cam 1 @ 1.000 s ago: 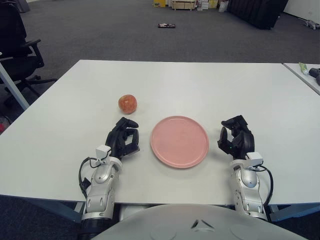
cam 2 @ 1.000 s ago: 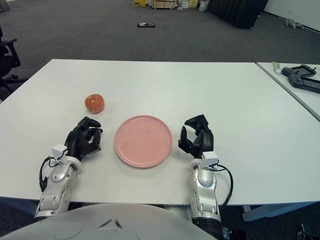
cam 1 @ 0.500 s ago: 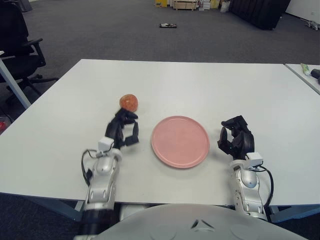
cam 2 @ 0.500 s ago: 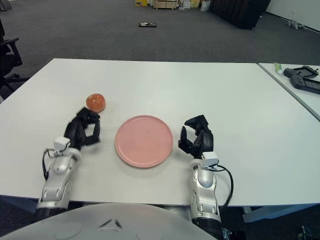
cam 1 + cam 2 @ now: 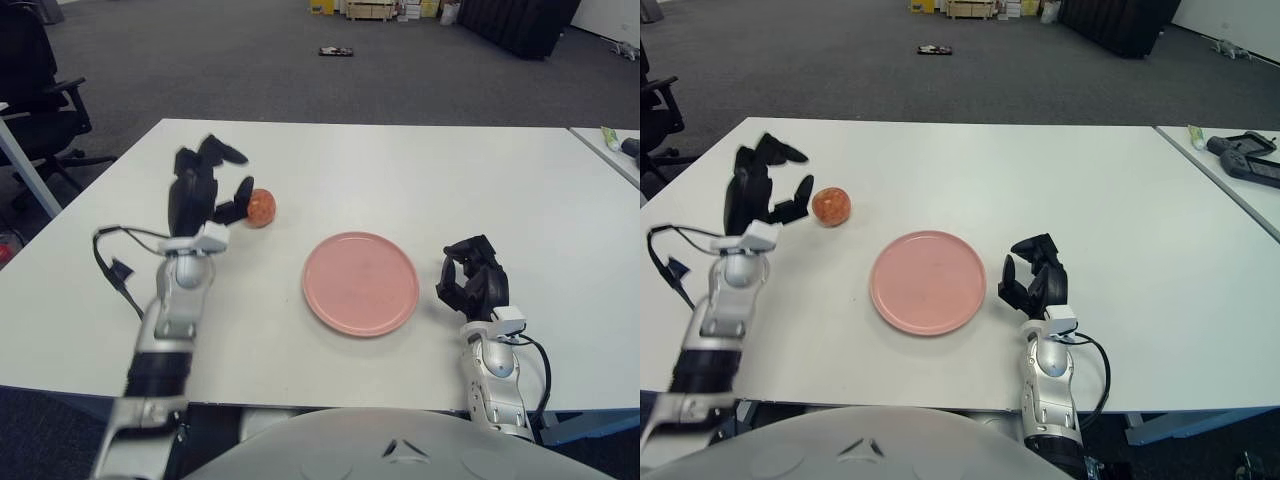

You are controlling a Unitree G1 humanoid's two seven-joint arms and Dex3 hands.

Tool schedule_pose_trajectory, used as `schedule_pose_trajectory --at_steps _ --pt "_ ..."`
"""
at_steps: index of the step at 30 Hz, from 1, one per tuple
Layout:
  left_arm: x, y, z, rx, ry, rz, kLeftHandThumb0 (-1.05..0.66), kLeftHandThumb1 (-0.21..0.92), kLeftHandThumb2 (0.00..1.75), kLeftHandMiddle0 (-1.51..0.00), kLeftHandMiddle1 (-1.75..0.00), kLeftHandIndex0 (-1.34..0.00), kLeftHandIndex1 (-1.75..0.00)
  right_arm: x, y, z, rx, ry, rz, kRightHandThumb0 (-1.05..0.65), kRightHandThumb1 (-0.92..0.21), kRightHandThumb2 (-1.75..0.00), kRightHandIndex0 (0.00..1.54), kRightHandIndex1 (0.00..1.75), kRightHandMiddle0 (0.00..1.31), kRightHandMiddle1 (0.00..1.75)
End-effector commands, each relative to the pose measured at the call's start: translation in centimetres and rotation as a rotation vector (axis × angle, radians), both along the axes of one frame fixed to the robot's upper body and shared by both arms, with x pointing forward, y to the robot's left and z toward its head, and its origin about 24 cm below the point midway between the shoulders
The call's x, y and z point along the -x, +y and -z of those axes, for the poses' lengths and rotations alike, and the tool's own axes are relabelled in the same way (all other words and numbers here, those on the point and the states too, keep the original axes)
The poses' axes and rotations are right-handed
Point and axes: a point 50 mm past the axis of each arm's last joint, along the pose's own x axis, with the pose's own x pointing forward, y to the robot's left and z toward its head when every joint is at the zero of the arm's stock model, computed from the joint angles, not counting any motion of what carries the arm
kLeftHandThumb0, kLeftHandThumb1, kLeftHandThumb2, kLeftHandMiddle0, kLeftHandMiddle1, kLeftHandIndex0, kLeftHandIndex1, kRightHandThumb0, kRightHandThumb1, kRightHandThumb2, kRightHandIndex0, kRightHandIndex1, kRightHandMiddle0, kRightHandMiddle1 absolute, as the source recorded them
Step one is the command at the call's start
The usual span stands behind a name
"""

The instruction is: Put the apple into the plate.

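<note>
Apple (image 5: 260,206) sits on the worktop (image 5: 400,170), left of and slightly beyond the plate (image 5: 360,283), well apart from it. I see my left hand (image 5: 205,190) raised just beside it, fingers (image 5: 222,152) spread, grasping nothing. My right hand (image 5: 473,285) rests near the plate's right rim, fingers curled, empty.

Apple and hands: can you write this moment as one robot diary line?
left hand: open, raised beside apple, not gripping | apple: on table, outside plate | right hand: parked right of plate
</note>
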Motion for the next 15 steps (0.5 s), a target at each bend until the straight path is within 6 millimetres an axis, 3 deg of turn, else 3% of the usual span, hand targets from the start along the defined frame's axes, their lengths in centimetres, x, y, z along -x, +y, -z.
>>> schedule_pose_trajectory --at_steps 1,8,15 --pt "-1.7 -0.8 -1.1 -0.075 0.001 0.014 -0.85 0.48 0.85 0.00 -0.94 -0.01 -0.97 -0.5 0.2 -0.3 -0.007 -0.021 -0.005 -0.41 -0.55 -1.03 0.61 1.39 0.43 1.75" --pt "-4.1 -1.5 -0.8 -0.176 0.053 0.042 -0.90 0.48 0.80 0.00 -0.48 0.00 -0.53 -0.7 0.3 -0.2 -0.012 -0.025 -0.003 -0.41 -0.53 -1.05 0.61 1.39 0.44 1.75" --pt "-6.9 -1.1 0.4 -0.363 0.128 0.079 -0.99 0.61 0.70 0.00 -0.06 0.00 -0.07 -0.8 0.2 -0.2 -0.006 -0.032 -0.001 -0.41 -0.54 -1.04 0.61 1.38 0.43 1.75"
